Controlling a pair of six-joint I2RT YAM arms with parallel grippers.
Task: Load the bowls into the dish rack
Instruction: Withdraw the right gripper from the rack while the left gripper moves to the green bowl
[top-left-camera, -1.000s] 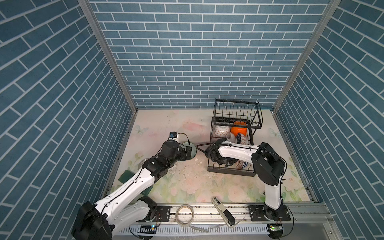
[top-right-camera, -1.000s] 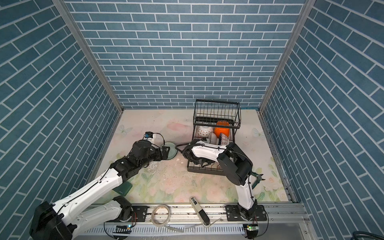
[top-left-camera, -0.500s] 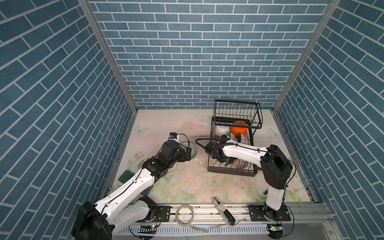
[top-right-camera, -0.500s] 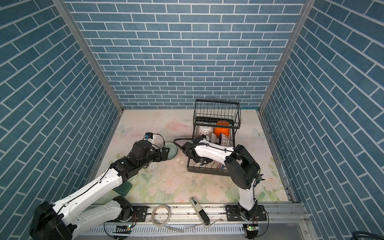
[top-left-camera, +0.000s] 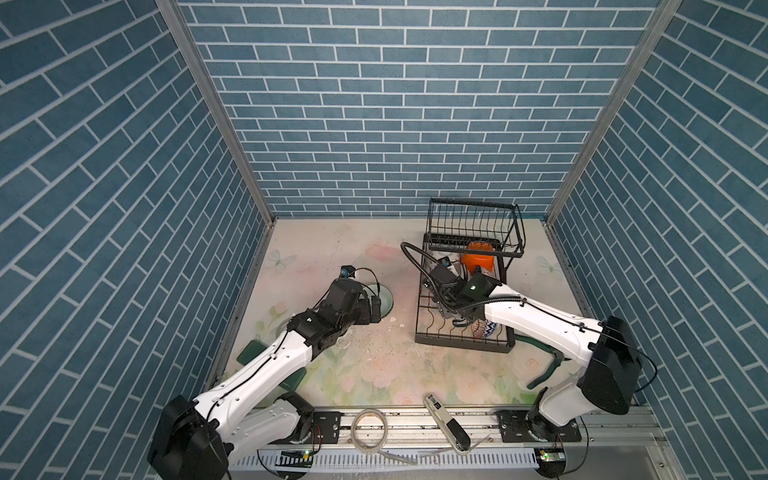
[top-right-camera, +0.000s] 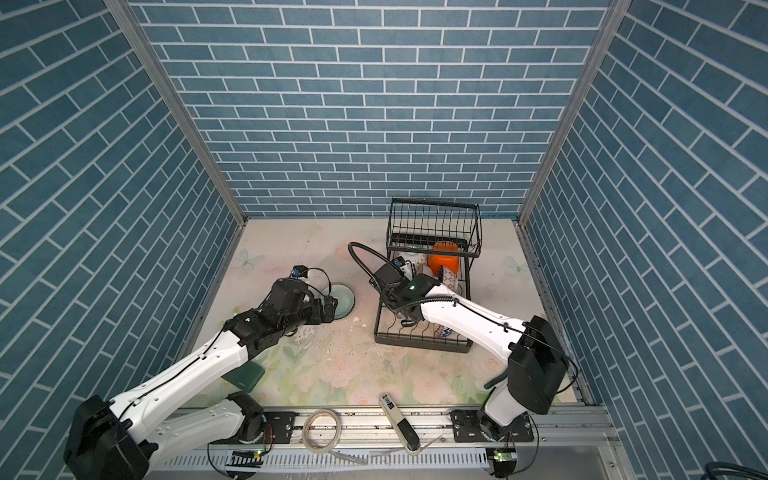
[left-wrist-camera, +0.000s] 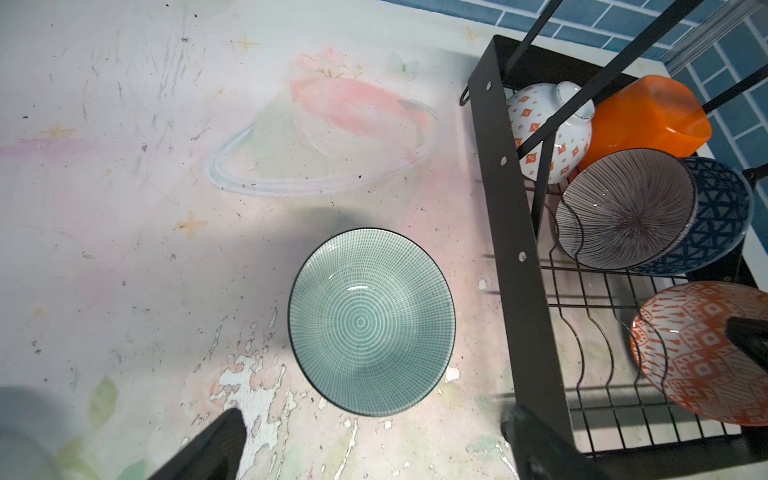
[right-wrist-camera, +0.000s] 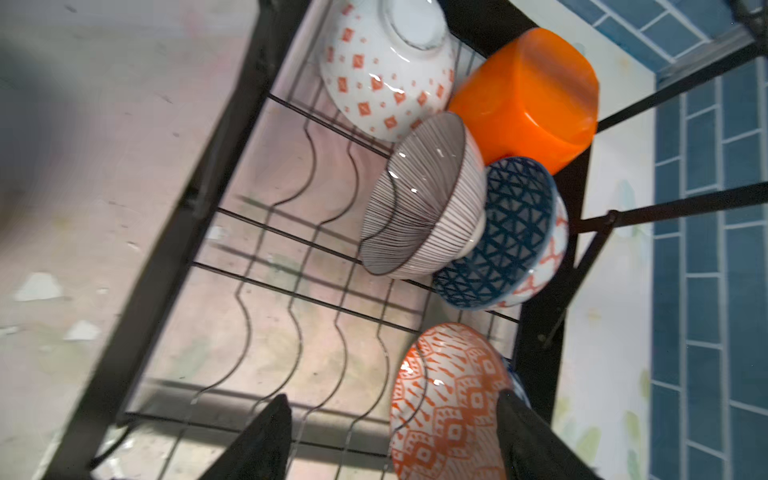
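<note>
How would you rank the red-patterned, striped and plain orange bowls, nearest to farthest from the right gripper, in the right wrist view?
1. The red-patterned bowl, between the right gripper's jaws, at the rack's near end.
2. The striped bowl, mid-rack.
3. The plain orange bowl, at the far end.

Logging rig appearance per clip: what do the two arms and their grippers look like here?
The left arm and right arm have white tubular links, bulky black joint housings and thin black cables along the links. The left gripper and right gripper have black tapered fingers. The right arm also carries a looping black corrugated hose and a small green light.
</note>
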